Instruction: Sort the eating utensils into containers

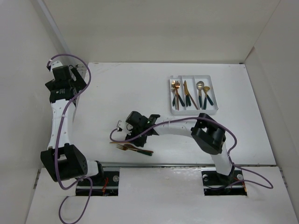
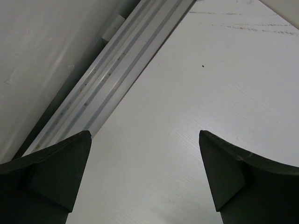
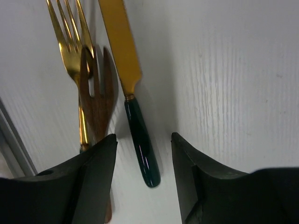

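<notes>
Our right gripper [image 3: 142, 140] hangs, jaws apart, astride the gold-bladed, dark-green-handled knife [image 3: 126, 70] on the white table [image 3: 224, 70], prob. lined up for a pinch; left gripper [image 2: 145, 140] gapes wide, idle.

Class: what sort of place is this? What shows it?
Likely a robotics test bench: bare white walls, left arm and right arm bolted down, loose cutlery, a sorting tray.

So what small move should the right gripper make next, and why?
Probably lower straight down and close on the knife by its dark green handle. The right gripper has its jaws open, and in the wrist view the handle lies between them. The gold fork sits close by one finger, so a sideways shift might snag it.
</notes>
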### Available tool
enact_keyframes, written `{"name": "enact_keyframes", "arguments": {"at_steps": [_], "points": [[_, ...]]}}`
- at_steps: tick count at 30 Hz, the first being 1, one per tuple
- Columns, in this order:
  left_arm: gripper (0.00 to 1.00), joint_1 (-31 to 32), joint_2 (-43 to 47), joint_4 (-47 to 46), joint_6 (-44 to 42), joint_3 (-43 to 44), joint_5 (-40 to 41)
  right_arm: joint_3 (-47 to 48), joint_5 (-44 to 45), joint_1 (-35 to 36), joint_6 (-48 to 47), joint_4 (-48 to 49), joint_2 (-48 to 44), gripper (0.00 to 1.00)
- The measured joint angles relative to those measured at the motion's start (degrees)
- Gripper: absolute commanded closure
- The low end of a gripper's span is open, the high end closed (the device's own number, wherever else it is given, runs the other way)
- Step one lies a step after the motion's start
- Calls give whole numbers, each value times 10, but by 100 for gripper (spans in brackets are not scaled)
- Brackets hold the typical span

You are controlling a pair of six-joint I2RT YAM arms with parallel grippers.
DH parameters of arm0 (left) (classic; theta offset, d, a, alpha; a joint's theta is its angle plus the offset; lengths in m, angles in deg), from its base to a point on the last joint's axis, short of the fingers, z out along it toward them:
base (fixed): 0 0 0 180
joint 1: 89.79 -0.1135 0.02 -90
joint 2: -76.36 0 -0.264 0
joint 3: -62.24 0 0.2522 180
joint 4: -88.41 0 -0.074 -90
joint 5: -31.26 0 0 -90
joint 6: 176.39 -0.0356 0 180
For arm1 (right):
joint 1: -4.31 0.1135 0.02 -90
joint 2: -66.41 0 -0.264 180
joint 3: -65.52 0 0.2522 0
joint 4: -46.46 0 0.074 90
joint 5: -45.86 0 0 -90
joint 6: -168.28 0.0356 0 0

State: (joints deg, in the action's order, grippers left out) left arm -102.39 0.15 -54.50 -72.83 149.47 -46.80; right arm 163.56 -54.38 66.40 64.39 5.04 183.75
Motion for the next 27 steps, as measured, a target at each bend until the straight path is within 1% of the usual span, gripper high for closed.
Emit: {"name": "enact_keyframes", "arguments": {"at_steps": [6, 8, 9, 10, 11, 13, 14, 22, 25, 27], "points": [[0, 0, 0, 0, 0, 0, 0, 43, 66, 14, 24, 13, 36, 55], [0, 0, 0, 0, 0, 0, 0, 51, 91, 14, 34, 14, 41, 56], [0, 0, 0, 0, 0, 0, -1, 54, 101, 14, 37, 14, 43, 60], [0, 0, 0, 0, 0, 0, -1, 59, 112, 14, 39, 13, 46, 68], [0, 0, 0, 0, 0, 0, -1, 65, 120, 14, 41, 12, 50, 81], [0, 0, 0, 0, 0, 0, -1, 71, 129, 14, 43, 15, 55, 91], [0, 0, 0, 0, 0, 0, -2, 72, 131, 14, 41, 17, 56, 100], [0, 0, 0, 0, 0, 0, -2, 68, 130, 9, 50, 26, 53, 100], [0, 0, 0, 0, 0, 0, -5, 61, 115, -9, 69, 26, 45, 100], [0, 0, 0, 0, 0, 0, -7, 48, 93, -36, 91, 28, 27, 100]]}}
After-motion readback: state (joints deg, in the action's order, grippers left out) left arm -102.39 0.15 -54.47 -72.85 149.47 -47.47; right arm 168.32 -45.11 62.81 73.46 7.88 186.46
